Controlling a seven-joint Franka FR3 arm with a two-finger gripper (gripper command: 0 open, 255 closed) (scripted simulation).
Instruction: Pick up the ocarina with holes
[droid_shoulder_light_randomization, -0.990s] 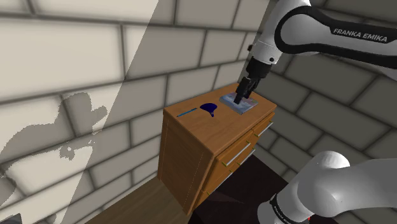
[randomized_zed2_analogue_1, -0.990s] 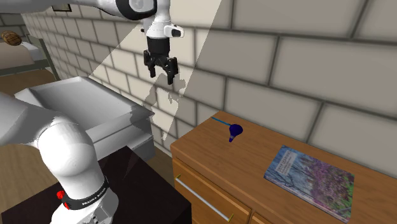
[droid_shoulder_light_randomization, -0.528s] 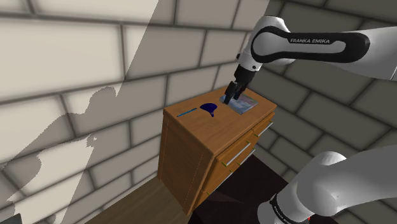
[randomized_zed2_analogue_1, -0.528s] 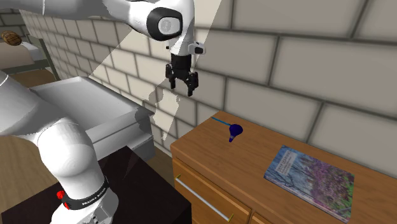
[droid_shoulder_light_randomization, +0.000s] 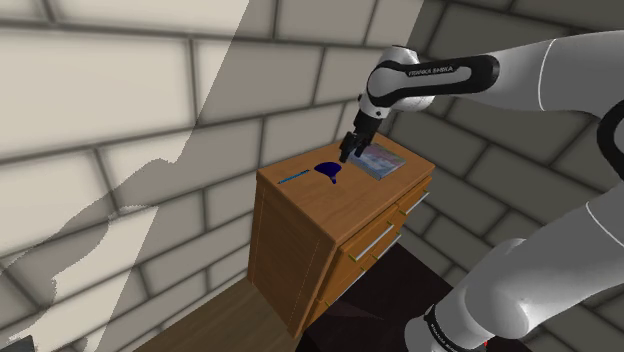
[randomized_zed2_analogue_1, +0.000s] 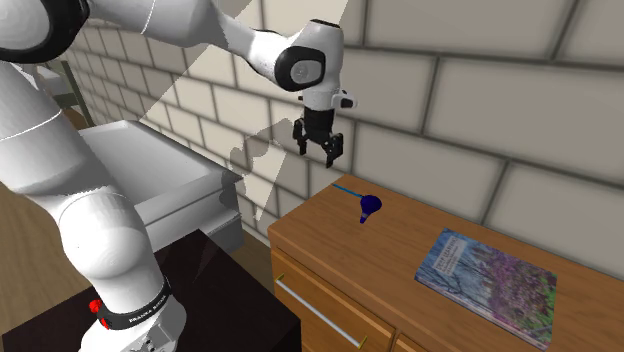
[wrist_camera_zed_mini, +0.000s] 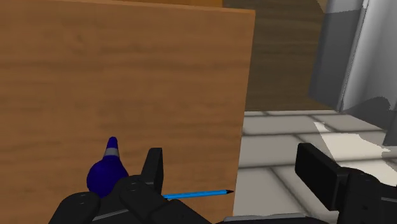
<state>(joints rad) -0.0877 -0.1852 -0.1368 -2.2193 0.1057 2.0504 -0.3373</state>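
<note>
the dark blue ocarina (randomized_zed2_analogue_1: 369, 207) lies on the wooden cabinet (randomized_zed2_analogue_1: 330, 250) top near the wall, with a thin blue stick (randomized_zed2_analogue_1: 345, 188) just beside it (its holes are hard to make out). the gripper (randomized_zed2_analogue_1: 320, 150) hangs above, off to the second exterior view's left, fingers spread. it should centre over the bulb before descending.

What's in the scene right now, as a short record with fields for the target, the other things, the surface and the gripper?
target: dark blue ocarina, lying on the cabinet top, untouched
surface: wooden cabinet with drawers, against a brick wall
other things: blue pencil close beside the ocarina; book lying flat farther along the top
gripper: in the air above the pencil end of the top, jaws apart, holding nothing
task state: ocarina not yet grasped
</note>
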